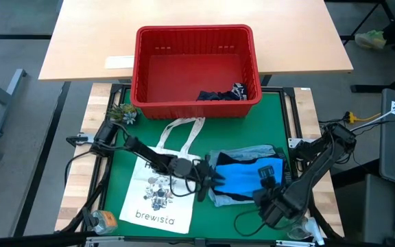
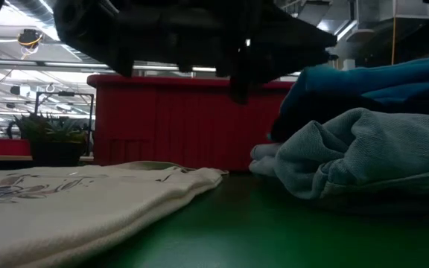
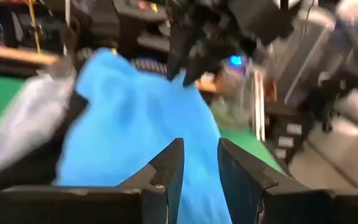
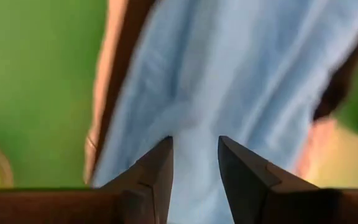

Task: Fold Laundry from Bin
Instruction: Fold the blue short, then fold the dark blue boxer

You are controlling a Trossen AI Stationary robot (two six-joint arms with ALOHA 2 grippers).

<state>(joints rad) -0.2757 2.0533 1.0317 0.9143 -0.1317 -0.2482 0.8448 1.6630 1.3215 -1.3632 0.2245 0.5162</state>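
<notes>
Flanking the blue garment on the bench; long axis across, between both arms; left fingers at its left edge, right fingers at its right, each narrowly parted, grip uncertain; one grey garment beneath; one dark garment in the single bin; one tote alongside.

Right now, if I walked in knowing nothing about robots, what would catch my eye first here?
Probably the bright blue garment lying on a light blue denim shirt on the green mat, with the left gripper and right gripper at its two sides. Behind them stands the big red slotted plastic bin, only a dark navy garment left inside, and a white brewista tote bag lies beside the arms.
</notes>
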